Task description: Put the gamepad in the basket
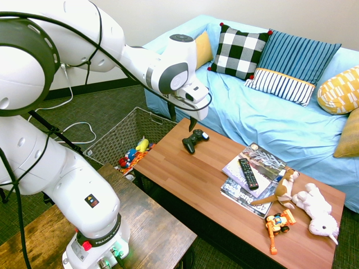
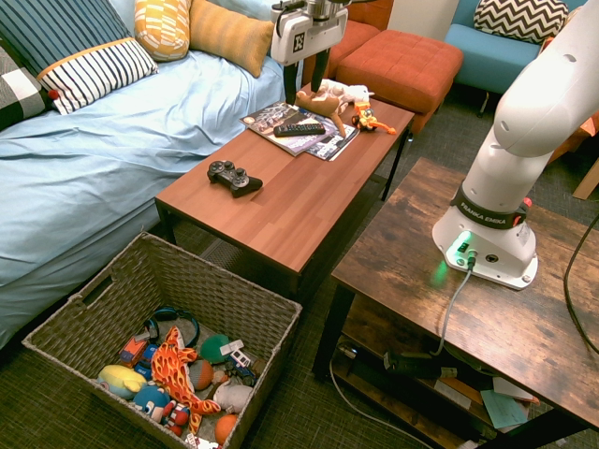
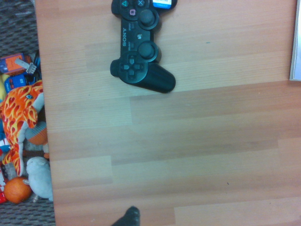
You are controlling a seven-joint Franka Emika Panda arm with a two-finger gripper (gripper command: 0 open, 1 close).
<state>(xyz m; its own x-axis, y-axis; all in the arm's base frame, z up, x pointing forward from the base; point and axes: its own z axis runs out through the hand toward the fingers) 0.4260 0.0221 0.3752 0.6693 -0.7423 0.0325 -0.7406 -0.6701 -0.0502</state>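
near the centre of the first exterior view, the gamepad (image 1: 194, 140) lies flat on the wooden coffee table (image 1: 213, 190), towards the end nearest the basket (image 1: 120, 133). my gripper (image 1: 182, 116) hangs in the air high above and to the upper left of it, touching nothing, its two dark fingers spread apart and empty. in the second exterior view the gamepad (image 2: 234, 178) sits left of centre, and the basket (image 2: 75, 318) fills the lower left corner on the floor, past the table's end, holding a jumble of coloured toys (image 2: 173, 374). in the wrist view the gamepad (image 3: 141, 52) sits at the top centre, partly cut by the edge. further along the table, lower right in the first exterior view, a slim remote (image 1: 248, 173) rests on magazines (image 1: 249, 185), with stuffed animals (image 1: 305, 204) beside them.
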